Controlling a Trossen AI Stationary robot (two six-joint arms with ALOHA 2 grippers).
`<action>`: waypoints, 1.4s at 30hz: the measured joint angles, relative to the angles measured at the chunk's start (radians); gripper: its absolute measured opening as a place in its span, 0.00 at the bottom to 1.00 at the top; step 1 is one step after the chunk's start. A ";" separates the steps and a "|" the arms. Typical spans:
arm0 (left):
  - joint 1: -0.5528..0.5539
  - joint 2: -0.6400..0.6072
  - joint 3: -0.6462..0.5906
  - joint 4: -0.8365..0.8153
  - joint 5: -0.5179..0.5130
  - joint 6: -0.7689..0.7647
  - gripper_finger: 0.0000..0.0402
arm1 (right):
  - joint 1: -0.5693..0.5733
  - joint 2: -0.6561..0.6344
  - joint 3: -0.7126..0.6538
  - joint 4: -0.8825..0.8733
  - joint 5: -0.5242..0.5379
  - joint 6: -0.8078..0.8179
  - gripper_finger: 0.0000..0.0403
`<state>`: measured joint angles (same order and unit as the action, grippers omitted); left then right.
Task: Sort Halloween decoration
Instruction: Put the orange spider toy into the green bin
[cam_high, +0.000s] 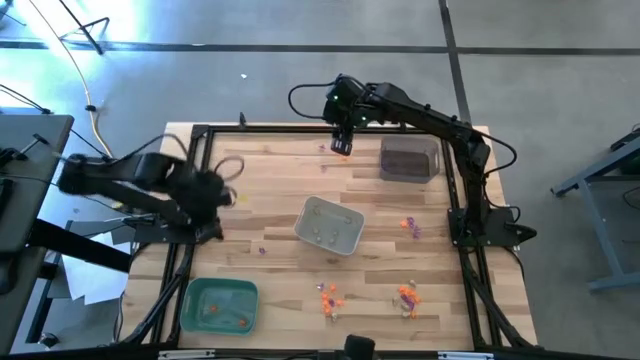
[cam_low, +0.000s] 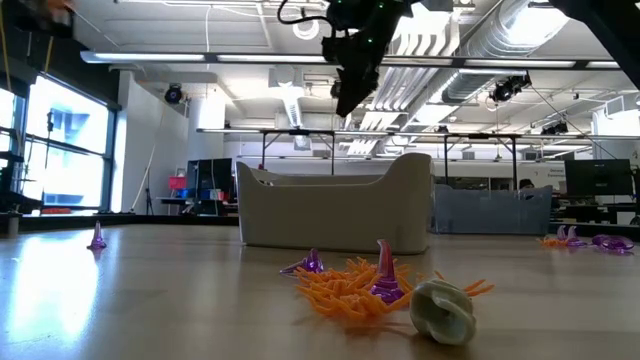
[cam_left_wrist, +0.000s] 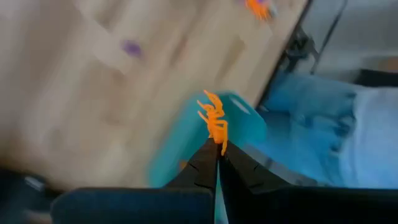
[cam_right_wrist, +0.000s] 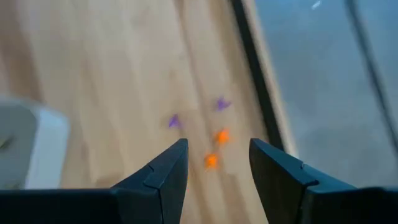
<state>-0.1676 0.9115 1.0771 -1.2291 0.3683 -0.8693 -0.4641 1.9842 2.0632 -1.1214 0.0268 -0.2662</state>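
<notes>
Left gripper pinched shut on an orange spider trinket, raised over the left side of the table, with the green tray nearer, at the near-left corner. Right gripper partly open and empty, hanging above the far edge near the dark tray; below and just beyond its fingertips, two purple trinkets and two orange bits on the wood. More orange and purple decorations scattered along the near edge, right of the green tray; others right of the grey tray at centre.
</notes>
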 joint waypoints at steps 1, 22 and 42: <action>-0.065 0.008 0.000 0.025 -0.003 -0.078 0.00 | 0.000 0.000 0.000 -0.026 -0.013 0.000 0.41; -0.648 0.449 -0.001 0.325 -0.055 -0.654 0.00 | 0.030 0.000 0.000 -0.169 -0.118 0.041 0.41; -0.576 0.494 -0.001 0.374 -0.118 -0.448 0.22 | 0.100 0.000 0.000 -0.153 -0.121 0.020 0.41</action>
<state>-0.7434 1.4052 1.0760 -0.8550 0.2502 -1.3170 -0.3641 1.9842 2.0632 -1.2740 -0.0944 -0.2465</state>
